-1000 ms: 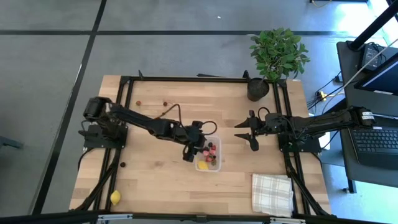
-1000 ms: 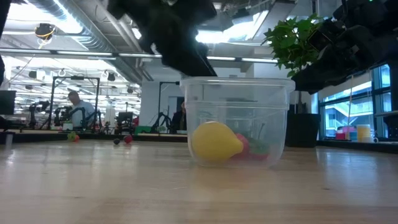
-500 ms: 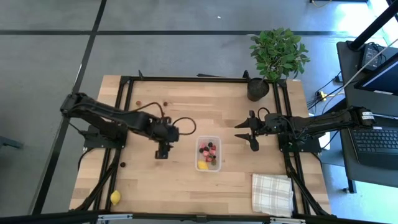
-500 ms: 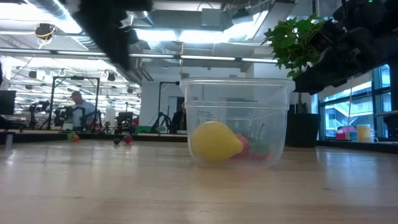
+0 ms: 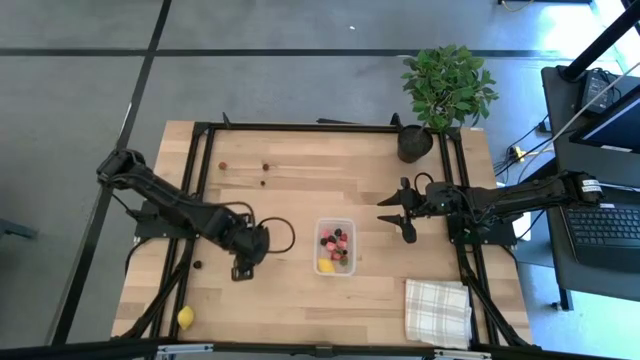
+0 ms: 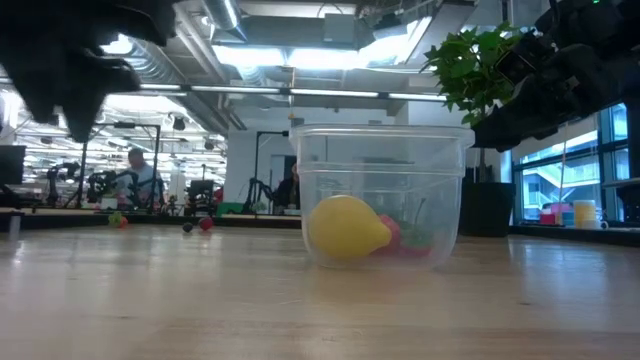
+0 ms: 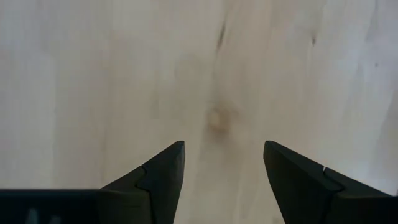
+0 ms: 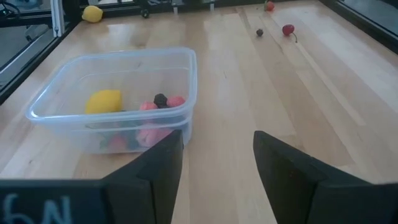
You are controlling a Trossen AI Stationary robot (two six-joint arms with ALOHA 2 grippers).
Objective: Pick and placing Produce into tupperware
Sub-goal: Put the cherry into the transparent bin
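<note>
The clear tupperware [image 5: 335,248] stands mid-table and holds a yellow lemon piece [image 8: 104,101] and several red, pink and dark berries [image 8: 158,103]. It also shows in the low view [image 6: 380,195]. Loose produce lies on the wood: a yellow piece [image 5: 185,318] at the near left, a dark berry [image 5: 197,265], and two berries [image 5: 264,168] near the far edge. My left gripper [image 5: 240,270] is open and empty, pointing down over bare wood [image 7: 217,118], left of the tub. My right gripper [image 5: 395,212] is open and empty, right of the tub.
A potted plant [image 5: 445,90] stands at the far right corner. A white checked cloth [image 5: 438,310] lies at the near right. Black frame rails [image 5: 195,190] run along both sides of the table. Bare wood lies between the tub and the left rail.
My left gripper has drawn back from over the tupperware toward the table's left and near edge, and now hangs over bare wood well left of the tub. The tub and its contents have stayed where they were.
</note>
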